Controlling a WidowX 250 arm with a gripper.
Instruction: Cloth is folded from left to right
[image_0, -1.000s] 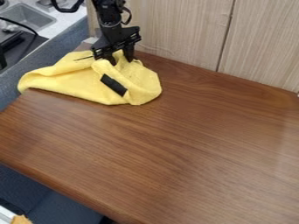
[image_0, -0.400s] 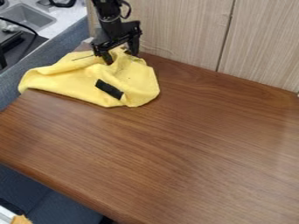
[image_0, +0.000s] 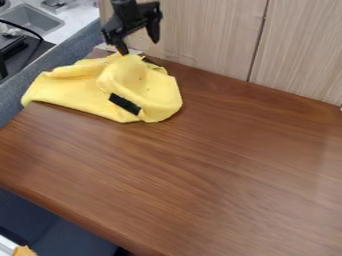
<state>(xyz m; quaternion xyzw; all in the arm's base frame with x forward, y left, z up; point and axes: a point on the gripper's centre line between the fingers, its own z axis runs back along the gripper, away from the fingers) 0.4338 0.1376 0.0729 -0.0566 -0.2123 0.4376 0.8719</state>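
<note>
Rising over cloth (image_0: 73, 90), spread claw (image_0: 139, 47)

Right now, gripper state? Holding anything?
Gripper: open, fingers spread, holding nothing, at the top edge of the yellow cloth.

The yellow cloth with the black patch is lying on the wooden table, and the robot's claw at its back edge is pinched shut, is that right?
Not quite: the camera view shows the gripper open, its two fingers spread apart. It is at the back edge of the yellow cloth, which does lie on the wooden table, black patch showing.
</note>
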